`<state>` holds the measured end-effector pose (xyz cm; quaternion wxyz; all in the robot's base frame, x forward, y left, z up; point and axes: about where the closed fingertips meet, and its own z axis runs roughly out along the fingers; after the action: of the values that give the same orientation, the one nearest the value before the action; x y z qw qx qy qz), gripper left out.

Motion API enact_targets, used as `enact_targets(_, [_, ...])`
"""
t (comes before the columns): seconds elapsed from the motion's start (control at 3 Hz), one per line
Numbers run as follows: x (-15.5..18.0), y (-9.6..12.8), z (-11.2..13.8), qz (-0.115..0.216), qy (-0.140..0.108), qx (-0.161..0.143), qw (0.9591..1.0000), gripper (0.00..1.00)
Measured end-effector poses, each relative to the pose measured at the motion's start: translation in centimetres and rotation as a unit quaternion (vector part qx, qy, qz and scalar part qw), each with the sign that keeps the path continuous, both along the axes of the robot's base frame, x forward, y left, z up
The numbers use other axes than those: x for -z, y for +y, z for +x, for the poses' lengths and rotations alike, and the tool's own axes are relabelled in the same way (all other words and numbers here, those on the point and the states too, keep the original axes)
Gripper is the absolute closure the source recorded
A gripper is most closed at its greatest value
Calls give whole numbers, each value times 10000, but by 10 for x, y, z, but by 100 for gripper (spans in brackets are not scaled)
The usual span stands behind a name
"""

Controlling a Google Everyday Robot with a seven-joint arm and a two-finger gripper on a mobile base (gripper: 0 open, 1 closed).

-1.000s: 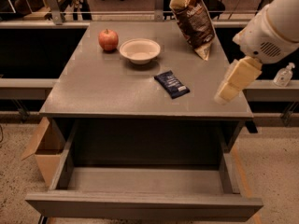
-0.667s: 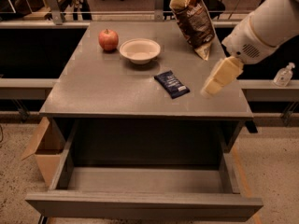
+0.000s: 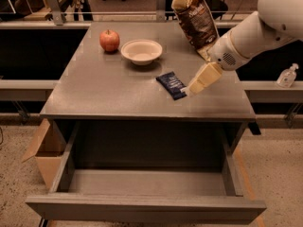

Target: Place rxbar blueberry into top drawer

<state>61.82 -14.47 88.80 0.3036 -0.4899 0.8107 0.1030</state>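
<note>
We see a grey table [image 3: 118, 89] with a grey top drawer [image 3: 142, 209] below it. On the table: navy, white-printed rxbar blueberry [image 3: 171, 85], red apple [image 3: 109, 40], cream bowl [image 3: 141, 52], brown chip bag [image 3: 195, 18]. A cream gripper [image 3: 191, 90] hovers over the table.

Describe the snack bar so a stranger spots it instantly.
On the grey table above the open grey drawer, look front-right of the cream bowl. The flat navy-wrapped bar lies beside the cream gripper; it is the only dark, flat item.
</note>
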Motion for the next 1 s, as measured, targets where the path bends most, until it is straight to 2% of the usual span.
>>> enact_targets(0.33, [2,2,0,-13,7,-6,10000,0])
enact_targets(1.0, [30,48,12,-55,141,-150,9998,0])
